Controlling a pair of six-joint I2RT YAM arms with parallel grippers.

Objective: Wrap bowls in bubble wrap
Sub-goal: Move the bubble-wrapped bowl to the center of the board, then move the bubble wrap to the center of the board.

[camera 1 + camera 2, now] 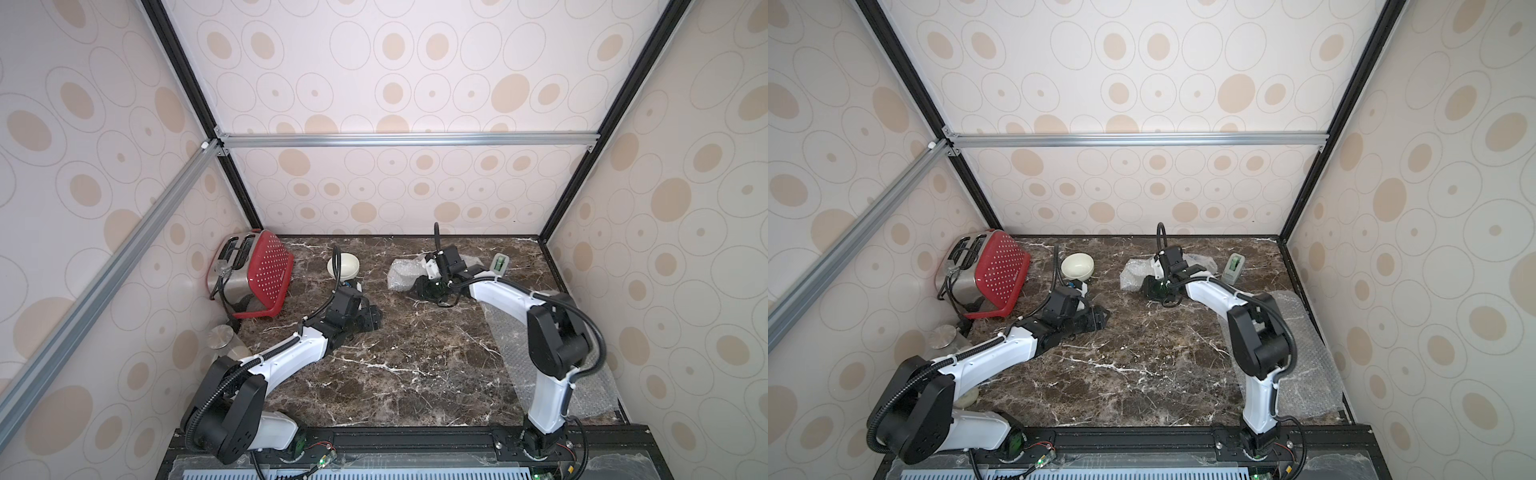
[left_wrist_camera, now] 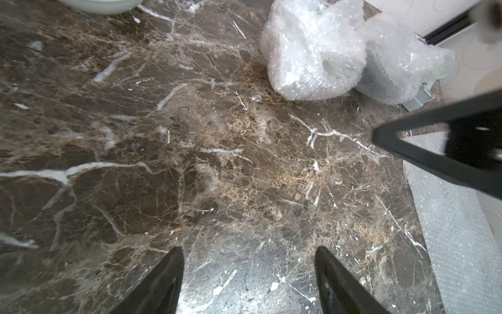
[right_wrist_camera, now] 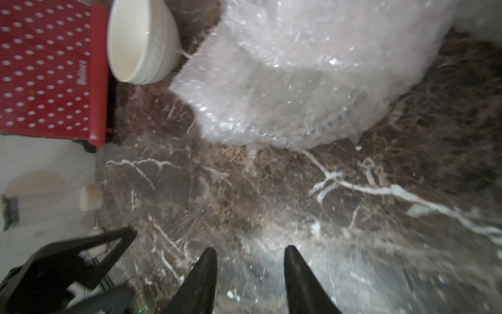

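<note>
**Desk:** Where is the plain cream-white ceramic bowl (image 1: 343, 266)?

**Photographer:** Unwrapped, far left on the dark marble table (image 1: 415, 365), beside the red dotted toaster (image 1: 268, 274) and just beyond the left gripper (image 2: 248, 252), whose jaws gape over bare stone, empty.

**Desk:** And the right gripper (image 3: 250, 251)?

**Photographer:** Jaws partly apart, nothing held, beside two cloudy bundles of bubble wrap (image 2: 312, 49). The flat clear sheet of bubble wrap (image 1: 1312, 345) lies under the right arm, well apart from the bowl. The left arm looks nearer.

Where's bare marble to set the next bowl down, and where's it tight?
Free: the front-centre marble between the left gripper and the flat bubble wrap sheet. Crowded: the back, with cream bowl, red toaster, bubble wrap bundles and tape dispenser.
</note>
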